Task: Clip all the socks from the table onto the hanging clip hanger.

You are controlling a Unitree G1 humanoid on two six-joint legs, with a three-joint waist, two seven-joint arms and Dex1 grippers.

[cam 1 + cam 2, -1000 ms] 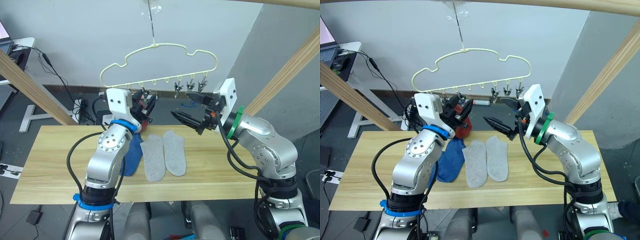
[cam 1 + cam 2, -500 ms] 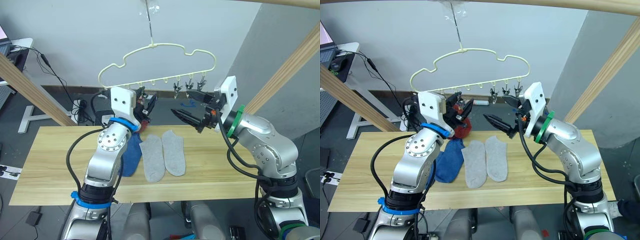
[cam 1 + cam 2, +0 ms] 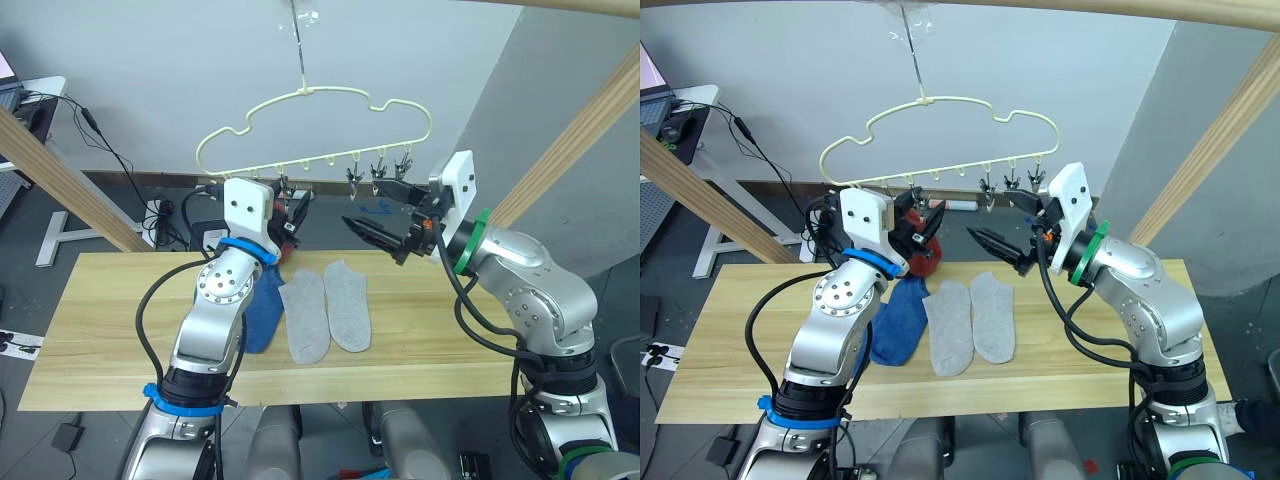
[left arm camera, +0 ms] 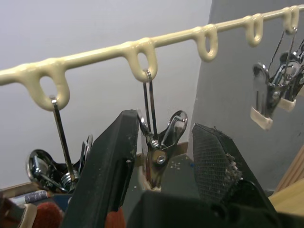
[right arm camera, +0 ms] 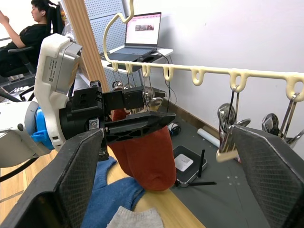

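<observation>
Rust red knit sock hangs clipped on the pale yellow wire clip hanger. Left gripper, fingers parted, straddles a shiny metal clip, likely to squeeze it. Right gripper waits wide open, empty.

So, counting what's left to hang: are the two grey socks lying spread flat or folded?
Spread flat: both grey socks lie full-length side by side on the table, beside a blue sock.

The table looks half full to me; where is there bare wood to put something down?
The table is bare left of the blue sock and right of the grey socks. The middle is crowded with socks, under the clip hanger.
</observation>
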